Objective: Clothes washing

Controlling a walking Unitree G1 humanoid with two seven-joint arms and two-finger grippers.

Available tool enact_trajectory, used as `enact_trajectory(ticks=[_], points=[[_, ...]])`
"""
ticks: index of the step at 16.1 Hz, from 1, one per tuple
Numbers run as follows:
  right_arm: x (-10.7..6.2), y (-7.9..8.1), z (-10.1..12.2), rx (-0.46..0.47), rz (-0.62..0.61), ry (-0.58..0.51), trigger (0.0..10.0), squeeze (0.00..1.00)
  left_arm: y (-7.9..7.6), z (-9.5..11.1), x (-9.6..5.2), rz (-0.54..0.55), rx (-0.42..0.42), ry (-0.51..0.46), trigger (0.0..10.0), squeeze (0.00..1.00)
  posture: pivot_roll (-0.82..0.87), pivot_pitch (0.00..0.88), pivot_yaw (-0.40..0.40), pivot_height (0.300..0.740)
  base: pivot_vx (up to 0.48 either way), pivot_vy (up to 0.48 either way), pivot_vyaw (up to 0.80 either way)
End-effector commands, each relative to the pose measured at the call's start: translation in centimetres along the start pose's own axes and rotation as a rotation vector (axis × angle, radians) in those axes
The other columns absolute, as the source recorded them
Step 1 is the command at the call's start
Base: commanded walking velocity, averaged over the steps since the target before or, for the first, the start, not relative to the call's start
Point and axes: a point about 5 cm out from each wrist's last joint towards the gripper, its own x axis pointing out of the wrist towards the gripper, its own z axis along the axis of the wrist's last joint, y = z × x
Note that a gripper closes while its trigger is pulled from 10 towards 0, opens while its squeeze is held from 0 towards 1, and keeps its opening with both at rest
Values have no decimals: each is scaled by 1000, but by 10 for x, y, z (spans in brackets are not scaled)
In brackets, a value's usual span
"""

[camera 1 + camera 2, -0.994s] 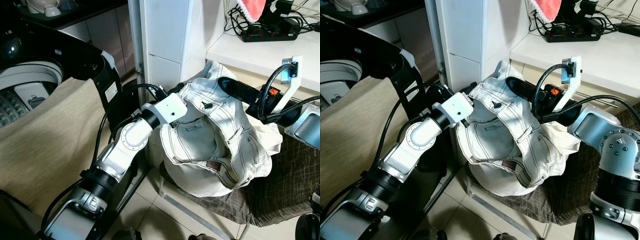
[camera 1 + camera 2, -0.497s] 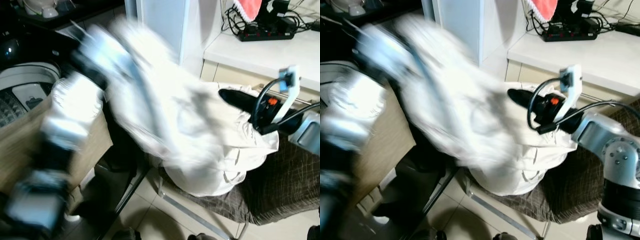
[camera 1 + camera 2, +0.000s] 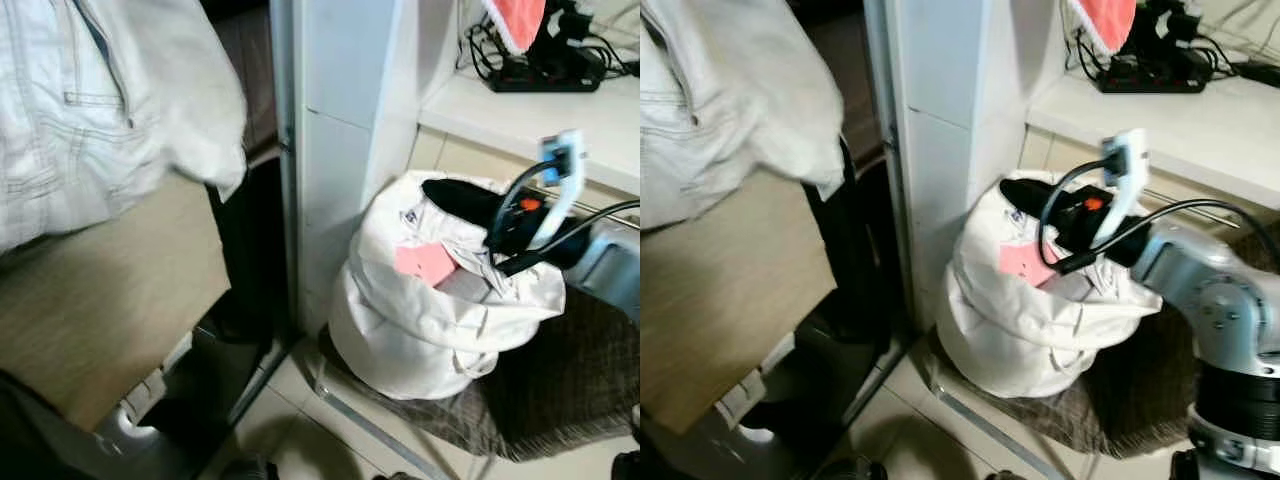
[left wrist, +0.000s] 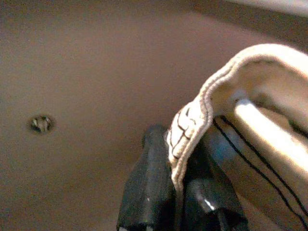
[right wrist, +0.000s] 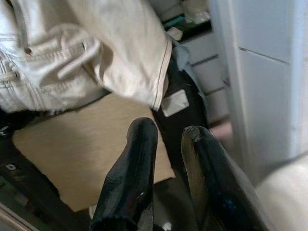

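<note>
A white denim garment [image 3: 100, 110] hangs high at the upper left, above a tan cloth [image 3: 100, 300]. In the left wrist view my left gripper [image 4: 178, 163] is shut on the garment's stitched hem [image 4: 192, 125]. A white laundry bag [image 3: 420, 330] stands at the centre right with a pink piece [image 3: 425, 262] lying in its mouth. My right gripper [image 3: 455, 193] rests at the bag's top rim. Its black fingers [image 5: 130, 178] stand a narrow gap apart with nothing between them, pointing toward the hanging garment [image 5: 82, 53].
A white pillar [image 3: 340, 130] rises between the tan cloth and the bag. A counter [image 3: 590, 110] behind the bag carries a power strip [image 3: 545, 75] and cables. The bag sits on a dark checked cloth [image 3: 560, 390] over a metal frame on the tiled floor.
My left arm has swung the white garment up and to the left, out of the bag. The bag's mouth and the pink piece now show. The right gripper stays at the rim.
</note>
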Motion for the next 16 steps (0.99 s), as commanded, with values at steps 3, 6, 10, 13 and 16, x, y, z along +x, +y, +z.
enact_trajectory(ticks=[3,6,10,13,16], points=[[7,12,-10,-51,28,55,10000,0,-89,-71,-61,-510,39,448,0,0,-90,0,31,740,0,0,0],[11,22,-28,-73,58,137,10000,0,-107,-125,-133,-717,60,851,10000,0,-96,0,38,740,0,0,0],[13,23,-33,-80,62,166,10000,0,-117,-128,-152,-892,-68,961,10000,0,-97,0,37,740,0,0,0],[16,24,-39,-102,66,200,10000,0,-112,-128,-149,-902,-201,1010,10000,1000,-83,0,29,740,0,0,0],[17,23,-40,-104,62,207,10000,0,-97,-130,-139,-832,-194,1002,10000,1000,-79,0,28,740,0,0,0]])
